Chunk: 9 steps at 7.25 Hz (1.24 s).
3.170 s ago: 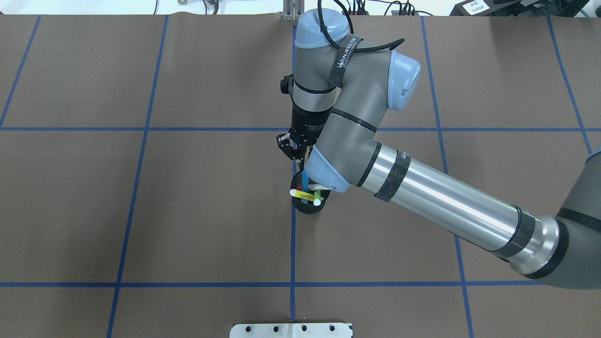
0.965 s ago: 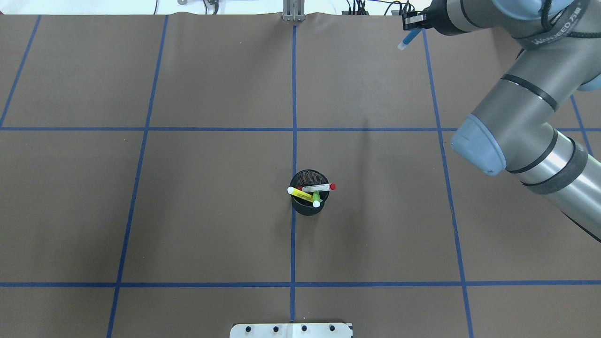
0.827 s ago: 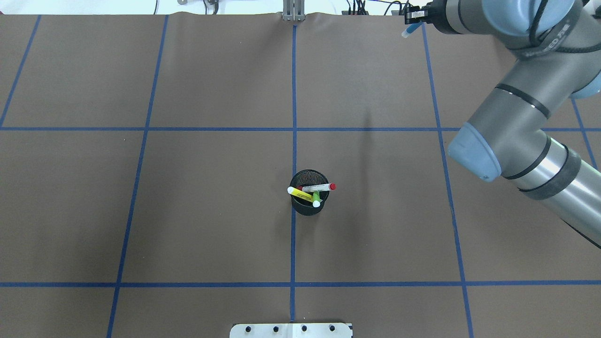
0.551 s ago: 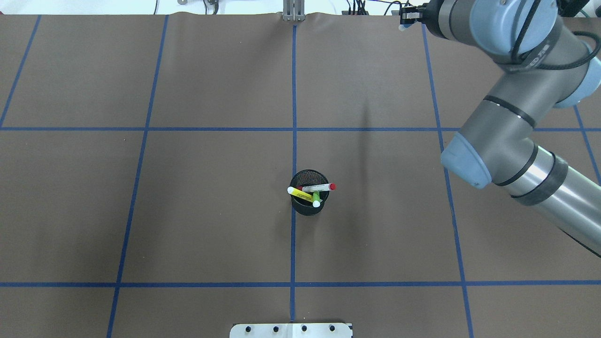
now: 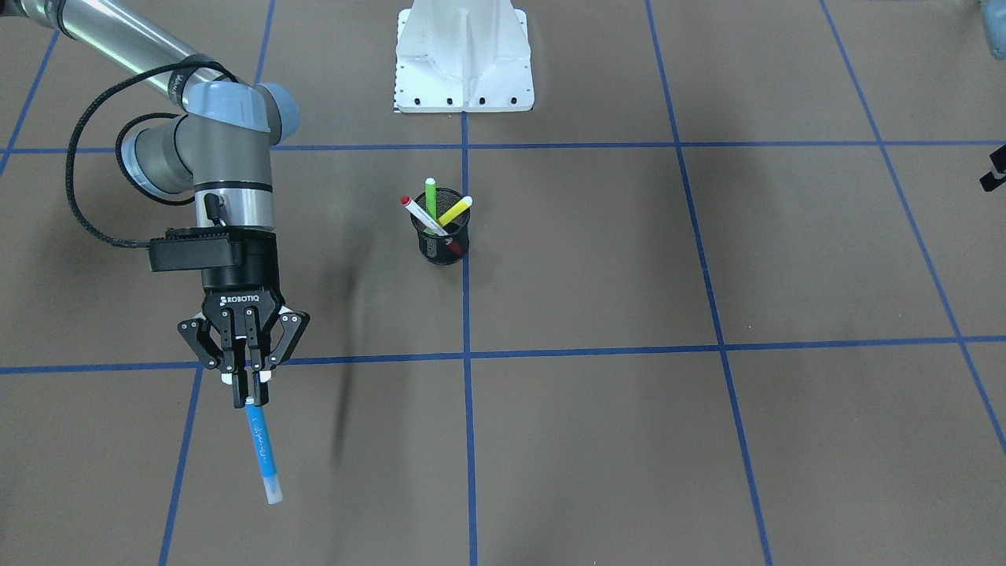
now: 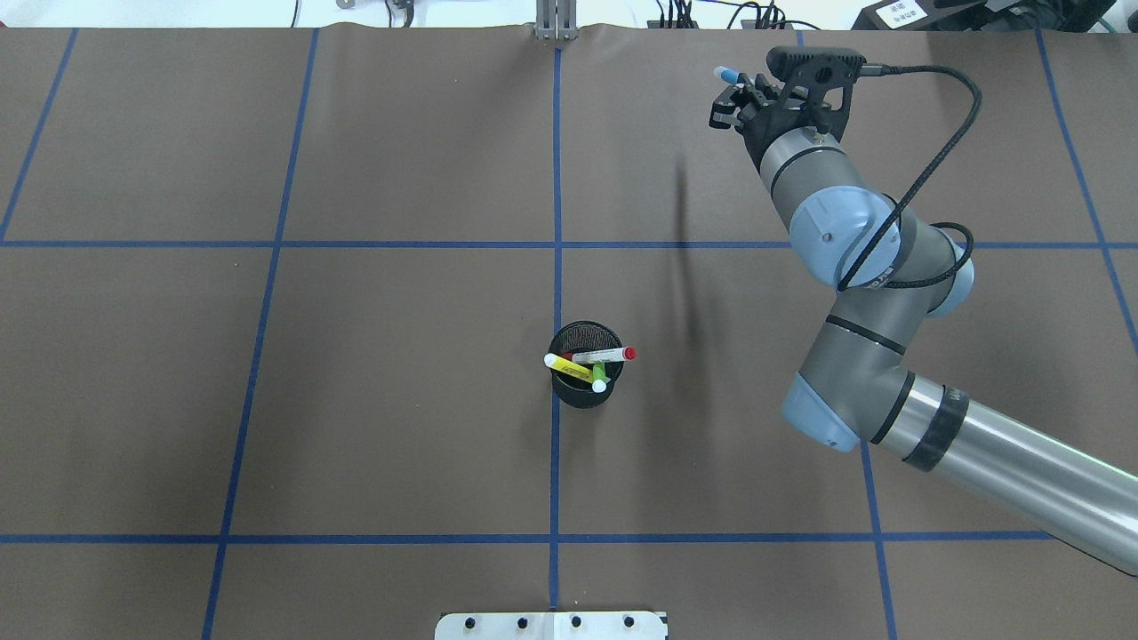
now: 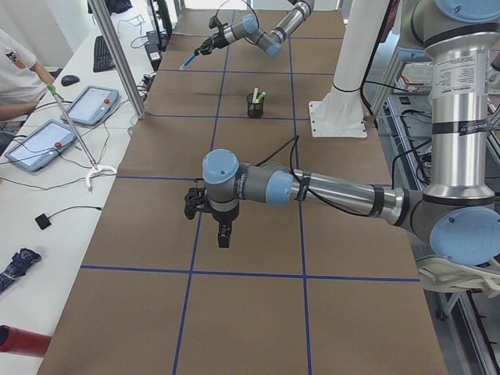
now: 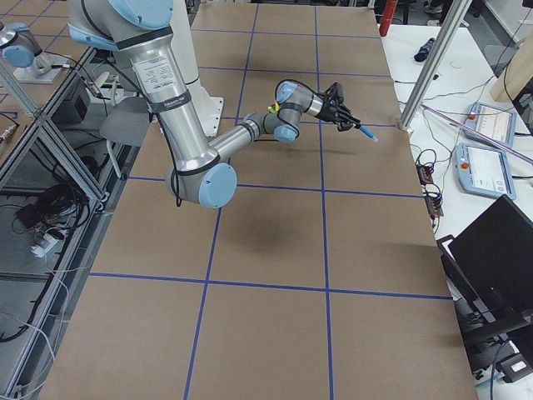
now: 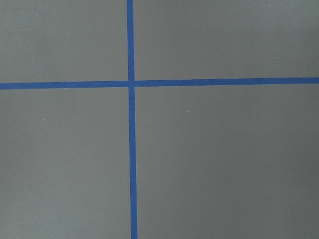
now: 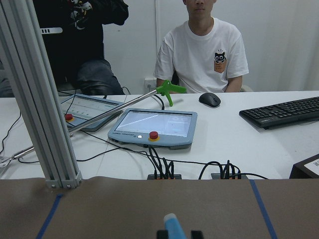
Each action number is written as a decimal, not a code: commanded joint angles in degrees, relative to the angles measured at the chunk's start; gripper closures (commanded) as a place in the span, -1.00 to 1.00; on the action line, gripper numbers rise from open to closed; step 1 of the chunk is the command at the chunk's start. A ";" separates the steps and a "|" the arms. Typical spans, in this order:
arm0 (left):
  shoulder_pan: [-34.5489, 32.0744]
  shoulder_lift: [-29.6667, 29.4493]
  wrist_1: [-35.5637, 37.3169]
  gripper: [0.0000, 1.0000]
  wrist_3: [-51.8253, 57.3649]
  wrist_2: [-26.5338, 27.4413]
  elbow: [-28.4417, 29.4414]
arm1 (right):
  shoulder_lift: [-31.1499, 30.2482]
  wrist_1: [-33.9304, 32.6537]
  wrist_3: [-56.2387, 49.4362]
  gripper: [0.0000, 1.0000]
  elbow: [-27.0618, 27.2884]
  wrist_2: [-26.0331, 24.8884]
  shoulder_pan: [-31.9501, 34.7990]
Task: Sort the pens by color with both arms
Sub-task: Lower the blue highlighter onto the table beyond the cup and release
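My right gripper (image 5: 250,387) is shut on the blue pen (image 5: 262,450), held above the table's far right part. In the overhead view the right gripper (image 6: 740,89) shows the pen's tip (image 6: 725,74) beyond its fingers. A black mesh cup (image 5: 442,237) at the table's middle holds the white pen with red ends (image 5: 420,215), the green pen (image 5: 431,196) and the yellow pen (image 5: 456,211). My left gripper (image 7: 223,238) hangs over bare table at the left end; I cannot tell whether it is open or shut.
The white mounting base (image 5: 464,71) stands at the robot's side of the table. Beyond the far edge are an aluminium post (image 10: 40,99), teach pendants (image 10: 154,127) and seated people (image 10: 202,50). Blue tape lines (image 9: 131,84) grid the brown mat.
The right arm has taken the blue pen out of the cup and carried it to the far right. In the last second its wrist swung in and down over the mat.
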 commanded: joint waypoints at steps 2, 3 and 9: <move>-0.03 0.02 0.04 -0.99 -0.11 0.02 -0.37 | -2.03 3.64 1.87 1.00 -2.18 -4.45 -3.20; -0.03 -0.07 -0.05 -0.99 -0.73 0.02 -0.55 | -3.79 4.26 1.78 1.00 -2.70 -5.76 -4.33; 0.06 0.02 -0.49 -0.99 -2.66 0.11 -2.14 | -7.41 5.75 1.25 1.00 -3.49 -6.56 -7.86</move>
